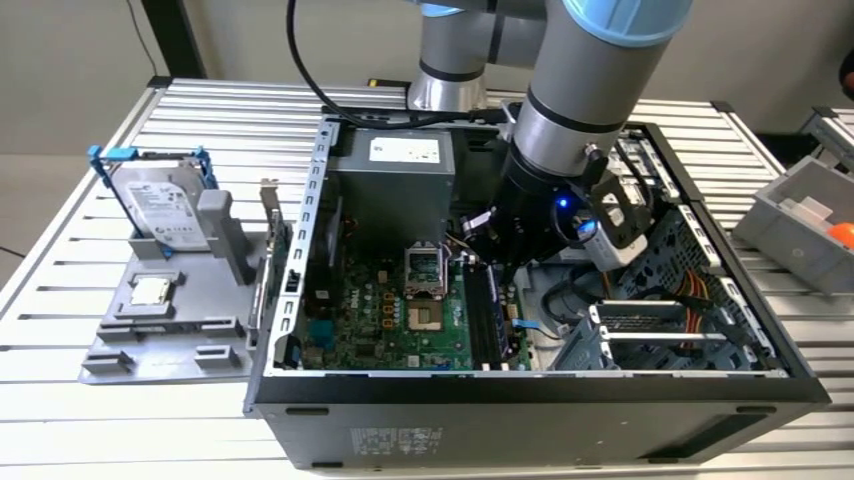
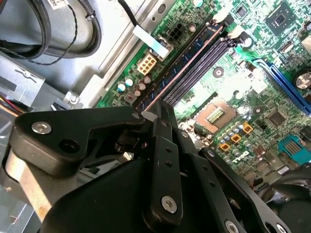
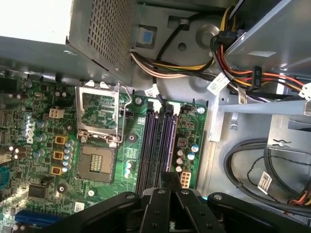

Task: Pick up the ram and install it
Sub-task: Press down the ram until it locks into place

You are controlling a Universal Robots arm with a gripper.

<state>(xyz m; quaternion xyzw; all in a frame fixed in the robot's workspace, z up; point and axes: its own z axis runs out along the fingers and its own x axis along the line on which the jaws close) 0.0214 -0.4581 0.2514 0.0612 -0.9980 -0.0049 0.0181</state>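
The gripper (image 2: pixel 163 109) is lowered inside the open computer case (image 1: pixel 534 385), directly over the bank of memory slots (image 3: pixel 158 141) on the green motherboard (image 1: pixel 387 325). In both wrist views its black fingers (image 3: pixel 167 182) are drawn close together at the near end of the slots, pinching the end of the ram (image 2: pixel 187 60), a thin dark stick standing on edge in line with the slots. In the second wrist view the ram runs away from the fingertips along the slot nearest the board edge, and whether it is fully seated cannot be told. Beside the slots sits the open processor socket (image 3: pixel 97 162) with its metal frame raised (the socket pads are bare). Past the far end of the slots, a bundle of yellow, red and black cables (image 3: pixel 238 73) crosses the case floor from the grey power supply (image 3: pixel 104 34), close to the arm's path, and a looped black cable (image 3: pixel 252 165) lies on the case floor beside the motherboard. In the exterior view, the arm (image 1: pixel 587 110) descends into the case from above and hides part of the drive bay. Farther off, on the exterior view's left, a grey tray (image 1: pixel 167 340) on the slatted table (image 1: pixel 80 250) carries a silver hard drive (image 1: pixel 160 210) in a blue-edged bracket, standing upright, and a small square processor (image 1: pixel 147 292) lying flat.
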